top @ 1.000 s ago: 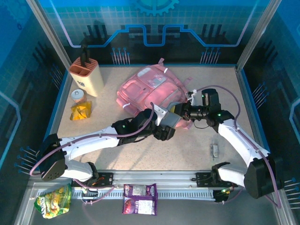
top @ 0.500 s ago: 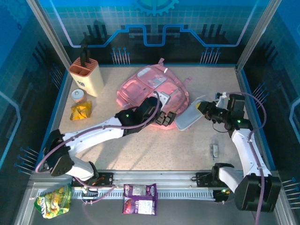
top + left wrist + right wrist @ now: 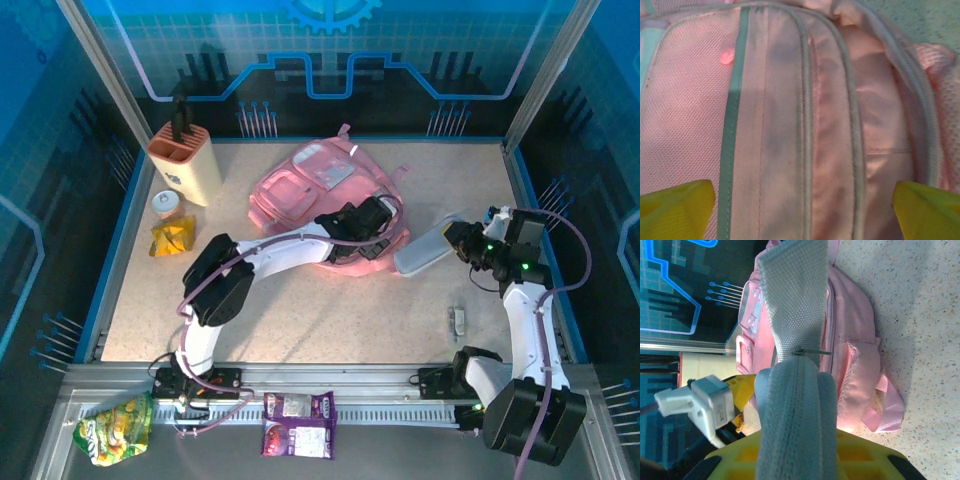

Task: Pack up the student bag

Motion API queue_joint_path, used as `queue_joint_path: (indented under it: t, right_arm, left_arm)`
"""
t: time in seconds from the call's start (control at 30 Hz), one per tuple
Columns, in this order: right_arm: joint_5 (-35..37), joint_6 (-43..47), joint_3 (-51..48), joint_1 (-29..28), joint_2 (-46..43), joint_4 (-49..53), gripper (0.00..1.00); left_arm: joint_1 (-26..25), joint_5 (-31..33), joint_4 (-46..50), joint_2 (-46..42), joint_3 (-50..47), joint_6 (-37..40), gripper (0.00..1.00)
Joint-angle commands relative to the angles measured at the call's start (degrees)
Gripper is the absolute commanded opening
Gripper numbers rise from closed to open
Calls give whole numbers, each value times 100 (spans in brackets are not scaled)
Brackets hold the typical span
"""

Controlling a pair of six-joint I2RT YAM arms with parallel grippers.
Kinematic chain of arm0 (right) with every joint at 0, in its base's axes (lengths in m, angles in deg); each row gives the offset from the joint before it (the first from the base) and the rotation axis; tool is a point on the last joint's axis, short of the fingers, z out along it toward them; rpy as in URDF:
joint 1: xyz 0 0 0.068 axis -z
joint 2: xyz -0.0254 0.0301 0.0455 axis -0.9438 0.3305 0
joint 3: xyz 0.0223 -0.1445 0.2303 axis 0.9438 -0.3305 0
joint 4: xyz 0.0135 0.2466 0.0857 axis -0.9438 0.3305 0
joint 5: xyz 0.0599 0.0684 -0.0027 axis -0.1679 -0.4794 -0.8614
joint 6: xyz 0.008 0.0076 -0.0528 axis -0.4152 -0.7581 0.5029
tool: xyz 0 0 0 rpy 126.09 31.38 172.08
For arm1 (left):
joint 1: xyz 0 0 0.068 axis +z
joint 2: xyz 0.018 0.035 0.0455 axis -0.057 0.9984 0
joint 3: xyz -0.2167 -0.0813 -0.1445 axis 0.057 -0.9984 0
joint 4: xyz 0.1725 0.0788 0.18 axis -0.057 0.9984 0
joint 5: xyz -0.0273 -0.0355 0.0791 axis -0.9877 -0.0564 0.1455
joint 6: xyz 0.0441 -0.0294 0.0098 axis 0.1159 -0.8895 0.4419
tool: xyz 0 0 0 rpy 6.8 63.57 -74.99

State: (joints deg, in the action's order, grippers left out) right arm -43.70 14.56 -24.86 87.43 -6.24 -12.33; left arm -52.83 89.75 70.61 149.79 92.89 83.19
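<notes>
Spread wide, my left gripper point(image 3: 374, 226) hovers over the limp pink fabric backpack point(image 3: 305, 190); I'd pinch its zip seam. At three o'clock, my right gripper point(image 3: 455, 238) clamps a grey fabric pouch point(image 3: 424, 251).

A speckled beige tabletop point(image 3: 330, 310) sits inside blue panel walls point(image 3: 420, 50) printed with circuit lines. Silver metal posts point(image 3: 103, 70) frame the corners.

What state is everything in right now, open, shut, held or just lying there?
student bag: lying flat, one zip compartment looks open.
grey pouch: zipped shut, held beside the bag.
left gripper: open, over the bag.
right gripper: shut on the grey pouch.
orange holder: upright, black handle in it.
</notes>
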Motion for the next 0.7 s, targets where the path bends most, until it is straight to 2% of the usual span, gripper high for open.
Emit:
queue_joint_path:
  t: [0.0,0.27,0.43,0.57,0.67]
  right_arm:
    - [-154,108,-117,98,23,76,18]
    - [-332,-6,-181,105,161,-123,18]
    - [-324,-62,-216,102,152,-198,17]
    - [-363,-79,-224,103,167,-233,17]
    - [-388,-66,-208,107,176,-197,16]
  left_arm:
    - [185,95,278,167,357,-114,89]
    - [331,-62,345,350,297,-97,75]
    - [268,-753,332,225,182,-177,80]
    - [229,-656,196,307,125,-112,83]
    - [368,-383,408,473,318,-232,77]
